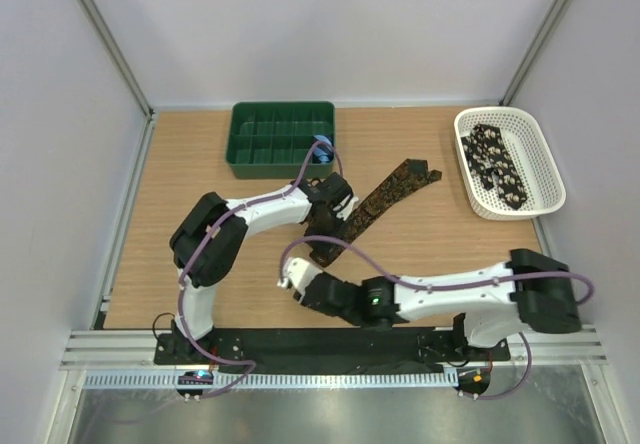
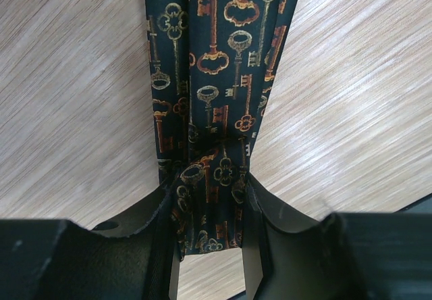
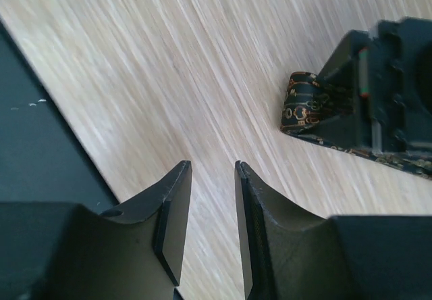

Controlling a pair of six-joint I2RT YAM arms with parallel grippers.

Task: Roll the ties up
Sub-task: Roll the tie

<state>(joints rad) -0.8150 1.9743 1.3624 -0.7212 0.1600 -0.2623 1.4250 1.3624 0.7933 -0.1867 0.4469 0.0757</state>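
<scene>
A dark tie point(image 1: 395, 189) with tan-orange key figures lies slantwise on the wooden table, its pointed end toward the back right. My left gripper point(image 1: 328, 232) is shut on its near end. In the left wrist view the folded tie point(image 2: 216, 77) runs down between the gripper point(image 2: 210, 178) jaws. My right gripper point(image 1: 296, 282) hovers open and empty just in front of that end. In the right wrist view the gripper point(image 3: 212, 168) holds nothing, and the tie's curled end point(image 3: 300, 104) shows at the upper right. A second black tie point(image 1: 497, 159) with pale spots lies in the white basket point(image 1: 545, 154).
A green compartment tray point(image 1: 250, 134) stands at the back left, with a small blue roll point(image 1: 322, 148) at its right front corner. The white basket is at the back right. A black base strip point(image 1: 300, 344) runs along the near edge. Walls close in the table.
</scene>
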